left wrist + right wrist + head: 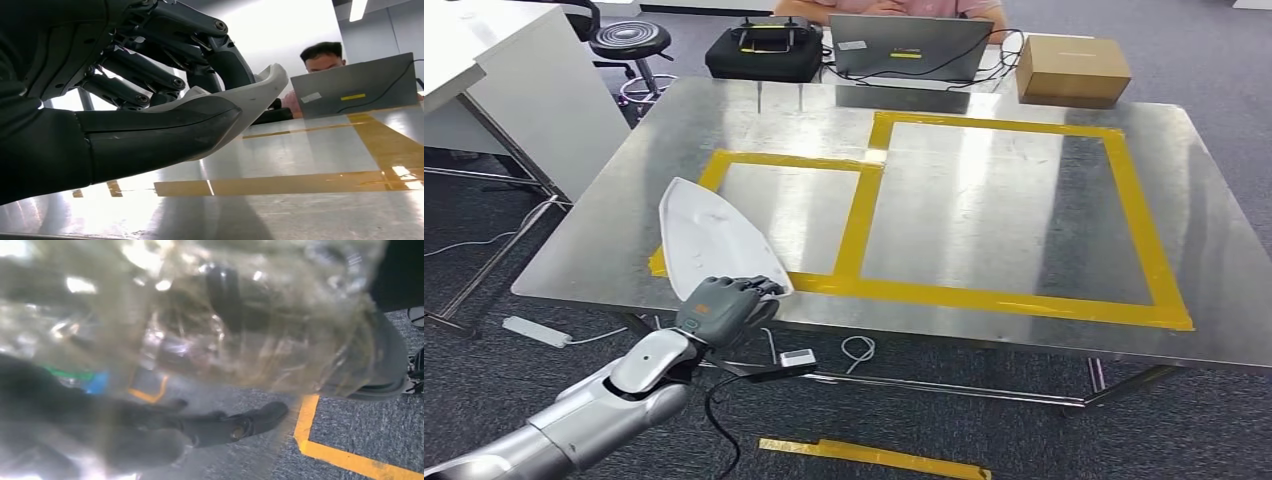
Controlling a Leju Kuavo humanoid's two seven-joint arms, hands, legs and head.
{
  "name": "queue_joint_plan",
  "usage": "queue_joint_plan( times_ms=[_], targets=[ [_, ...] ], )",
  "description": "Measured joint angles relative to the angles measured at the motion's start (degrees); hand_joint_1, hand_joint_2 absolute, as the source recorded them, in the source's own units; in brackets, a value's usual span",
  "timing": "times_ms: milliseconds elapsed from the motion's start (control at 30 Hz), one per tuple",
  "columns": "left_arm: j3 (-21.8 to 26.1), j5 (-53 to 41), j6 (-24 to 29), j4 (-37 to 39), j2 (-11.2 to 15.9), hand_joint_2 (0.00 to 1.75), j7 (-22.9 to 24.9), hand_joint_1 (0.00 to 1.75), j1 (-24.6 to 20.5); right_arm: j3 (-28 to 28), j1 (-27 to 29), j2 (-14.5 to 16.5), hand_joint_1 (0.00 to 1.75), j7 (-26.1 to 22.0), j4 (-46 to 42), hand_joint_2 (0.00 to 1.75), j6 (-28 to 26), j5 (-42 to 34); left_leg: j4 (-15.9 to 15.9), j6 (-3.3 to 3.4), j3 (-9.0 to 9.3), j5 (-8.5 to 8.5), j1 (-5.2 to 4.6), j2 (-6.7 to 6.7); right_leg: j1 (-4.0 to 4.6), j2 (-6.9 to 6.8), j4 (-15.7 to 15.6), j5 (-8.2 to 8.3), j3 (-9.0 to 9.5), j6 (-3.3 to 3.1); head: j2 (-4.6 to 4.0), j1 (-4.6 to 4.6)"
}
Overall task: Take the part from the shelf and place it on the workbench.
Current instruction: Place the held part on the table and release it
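Observation:
The part (709, 240) is a white, iron-shaped shell with a pointed tip. My left hand (724, 305) grips its near, wide end at the near left edge of the steel workbench (984, 210). It lies tilted over the near left corner of the smaller yellow-taped frame (859, 215), tip pointing away from me. In the left wrist view the thumb lies under the part (250, 95) and the dark fingers (165, 80) curl over it, just above the tabletop. My right hand (200, 432) hangs over grey carpet, blurred behind a clear film, a finger stretched out with nothing in it.
At the bench's far edge stand a laptop (904, 45), a cardboard box (1072, 68) and a black case (764, 50), with a person seated behind. A white desk (514, 80) and a stool (629, 42) are to the left. A power strip (536, 332) lies on the floor.

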Motion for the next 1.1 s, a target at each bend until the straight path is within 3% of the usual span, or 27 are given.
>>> queue_joint_plan(
  times_ms=[367,700,1100],
  targets=[
    [-2.04,-2.14,0.01,1.73,-0.55,1.75,-1.41,1.75,-0.59,0.07,0.04,0.14,0.0,0.0,0.0,0.0,1.22,0.12,0.0,0.0,0.0,0.0,0.0,0.0,0.0,0.0,0.0,0.0,0.02,0.0,0.0,0.0],
    [-8.31,-5.51,1.0,3.31,-0.5,1.75,-5.09,1.75,-3.34,1.04,0.0,0.34,0.0,0.0,0.0,0.0,3.33,1.72,0.0,0.0,0.0,0.0,0.0,0.0,0.0,0.0,0.0,0.0,0.08,0.0,0.0,0.0],
    [-11.71,-5.24,0.69,4.88,-0.42,1.75,-4.74,1.75,-5.36,2.04,-0.08,0.35,0.0,0.0,0.0,0.0,4.1,1.91,0.0,0.0,0.0,0.0,0.0,0.0,0.0,-0.01,0.0,0.0,0.07,0.0,0.0,0.0]
  ],
)
